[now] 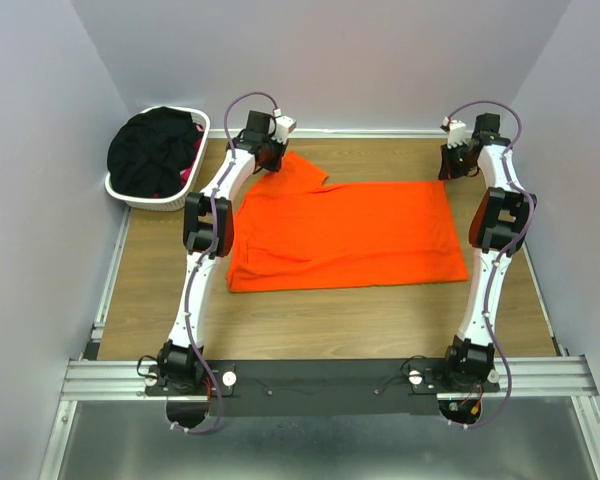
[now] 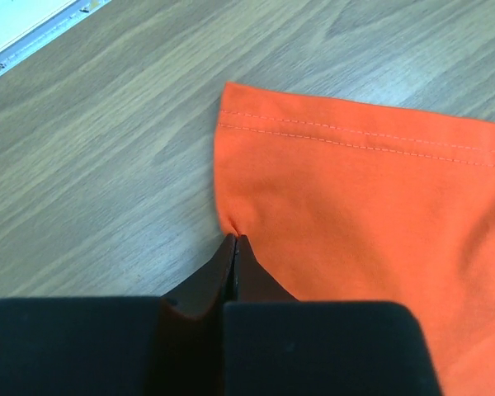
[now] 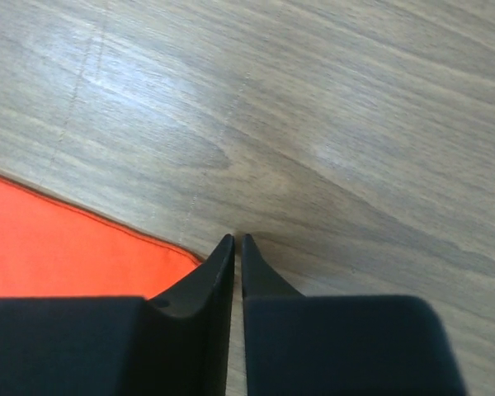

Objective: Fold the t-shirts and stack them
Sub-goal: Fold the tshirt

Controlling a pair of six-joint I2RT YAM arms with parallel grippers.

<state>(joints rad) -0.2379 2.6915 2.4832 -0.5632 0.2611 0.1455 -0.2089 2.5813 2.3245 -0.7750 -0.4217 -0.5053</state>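
One orange t-shirt [image 1: 350, 230] lies folded in half lengthwise, centre of frame in the top view, long axis left to right. Surface mostly smooth, with faint creases at the left end. One sleeve [image 1: 300, 172] projects toward the upper left. In the left wrist view its hem [image 2: 355, 136] shows a double row of stitching, and the side edge just below the hem corner is puckered to a point. In the right wrist view a corner occupies the lower left, flat on the wood. Black t-shirts [image 1: 152, 150] sit heaped, unfolded, in a white basket [image 1: 145, 200] at upper left. Pink cloth [image 1: 188, 172] shows at the heap's right edge.
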